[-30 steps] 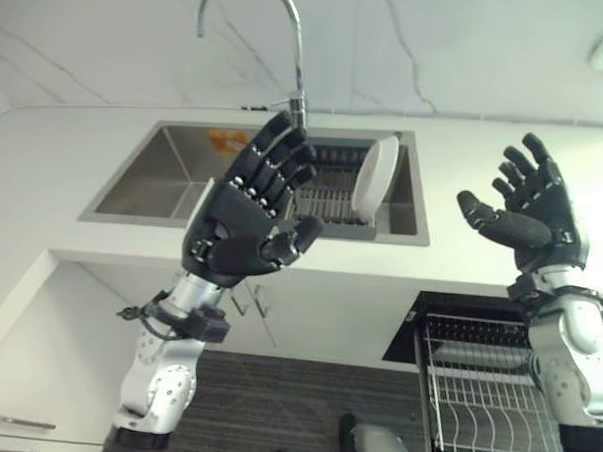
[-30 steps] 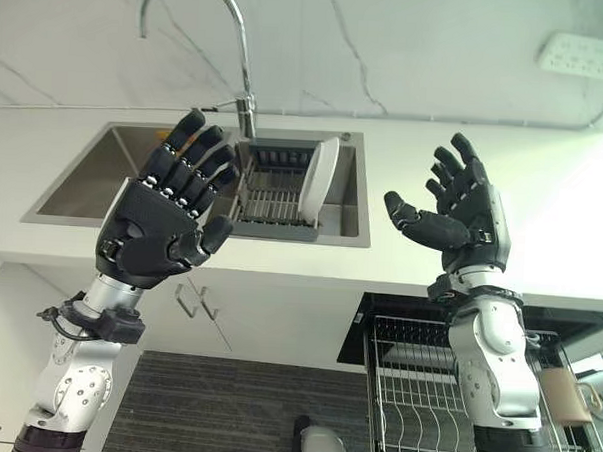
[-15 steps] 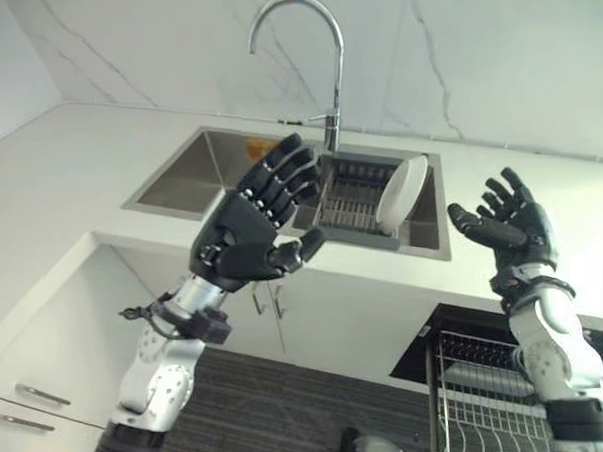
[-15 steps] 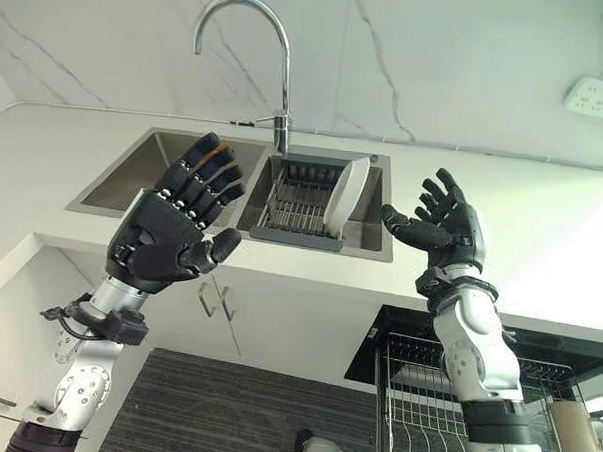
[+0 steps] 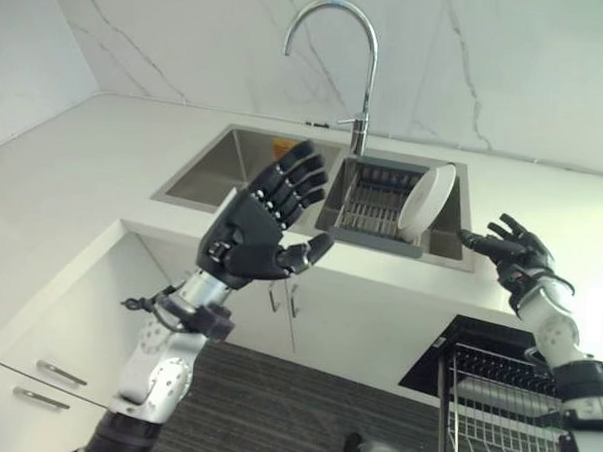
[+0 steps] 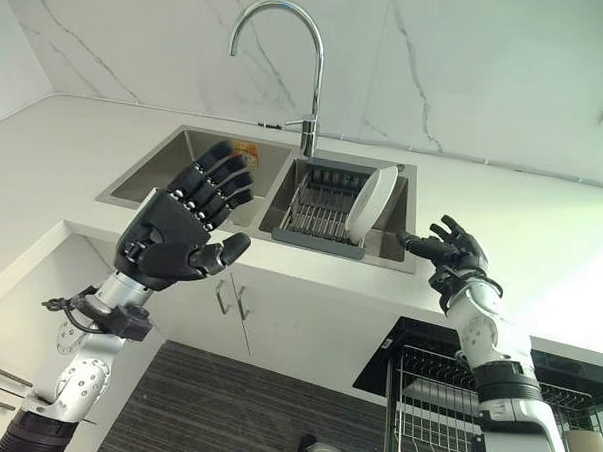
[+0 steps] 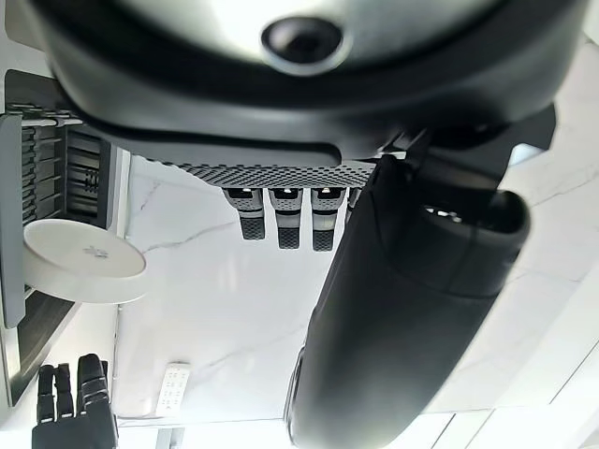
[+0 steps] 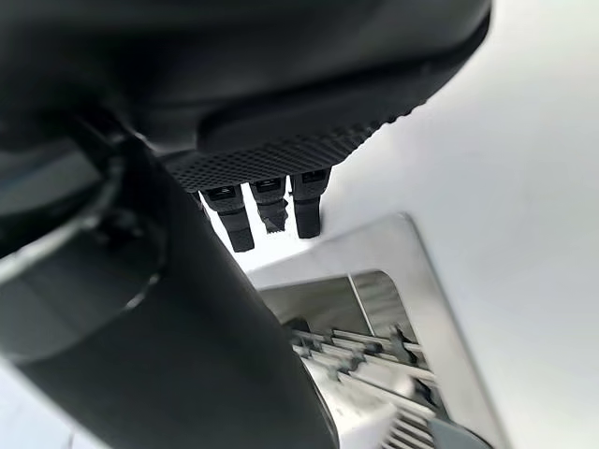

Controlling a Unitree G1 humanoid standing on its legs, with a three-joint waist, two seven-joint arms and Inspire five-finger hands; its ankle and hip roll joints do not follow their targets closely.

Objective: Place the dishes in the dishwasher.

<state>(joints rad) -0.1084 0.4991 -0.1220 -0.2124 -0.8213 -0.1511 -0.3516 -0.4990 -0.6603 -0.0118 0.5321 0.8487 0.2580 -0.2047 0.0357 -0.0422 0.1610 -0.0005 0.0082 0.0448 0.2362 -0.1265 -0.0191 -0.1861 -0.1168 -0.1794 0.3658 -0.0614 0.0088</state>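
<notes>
Since the earlier frame the right robot hand had reached forward and lower, to the sink's right front corner, its fingers spread apart and holding nothing. A white plate stood on edge in the dark drying rack in the sink's right basin, just beside and beyond that robot hand, not touching. The left robot hand hung raised before the white surface, fingers apart, well clear of the plate.

I saw one white round plate standing on edge in the dark drying rack inside the sink's right basin, leaning at the rack's right end, its face turned leftward.
</notes>
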